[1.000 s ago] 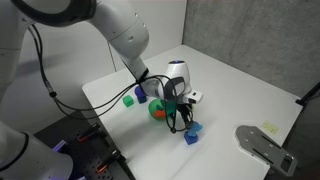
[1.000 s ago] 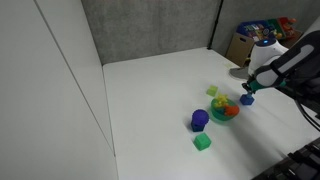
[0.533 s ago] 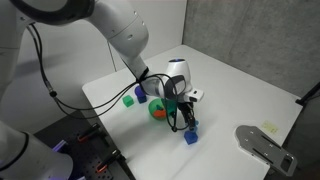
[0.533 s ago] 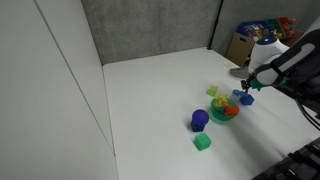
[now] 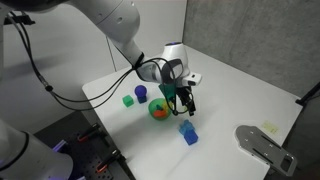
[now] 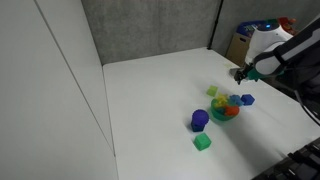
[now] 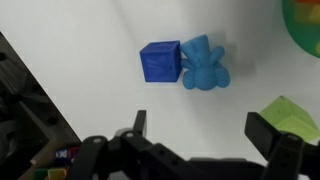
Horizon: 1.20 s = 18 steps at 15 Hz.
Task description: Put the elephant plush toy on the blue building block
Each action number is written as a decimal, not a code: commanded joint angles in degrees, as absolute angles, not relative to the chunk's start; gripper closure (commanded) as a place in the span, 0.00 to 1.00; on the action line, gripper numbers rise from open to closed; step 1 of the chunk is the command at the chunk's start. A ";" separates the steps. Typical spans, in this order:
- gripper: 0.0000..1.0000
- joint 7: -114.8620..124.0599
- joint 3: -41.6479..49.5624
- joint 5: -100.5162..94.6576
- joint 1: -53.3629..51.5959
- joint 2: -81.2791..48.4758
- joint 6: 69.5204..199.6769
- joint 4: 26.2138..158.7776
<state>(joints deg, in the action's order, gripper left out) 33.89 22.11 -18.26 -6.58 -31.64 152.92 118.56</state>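
Leftmost in the wrist view, on the white desk, the blue building block, flat on one face. Touching its right side, the elephant plush toy, lying on the desk beside the block and not on top of it. Further right, in the top corner, part of a green bowl; below that, near the right edge, a yellow-green block. Along the bottom, the gripper, jaws spread wide with nothing between them, well clear of toy and block.

Over to an exterior view, again from the left: a green cube, then a dark blue-purple rounded thing just beside it, then the green bowl. Next, the gripper, held above the desk near the bowl. Lower right of it, the blue building block on the desk, apart from the gripper. Too small there to separate toy from block.

Likewise in an exterior view: the dark rounded thing and green cube to the left, the yellow-green block and bowl in the middle, the blue block to the right, under the gripper.
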 commanded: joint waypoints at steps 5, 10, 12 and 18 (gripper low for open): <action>0.00 28.75 16.42 -18.34 -7.14 -19.98 142.49 121.75; 0.00 27.90 11.70 -17.96 -6.84 -12.06 136.71 125.61; 0.00 26.96 9.79 -17.36 -6.18 -8.45 134.60 127.66; 0.00 20.56 5.67 -13.43 -3.22 3.93 126.33 131.25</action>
<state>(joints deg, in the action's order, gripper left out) 25.63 7.71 -16.61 -5.83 -3.36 130.20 128.69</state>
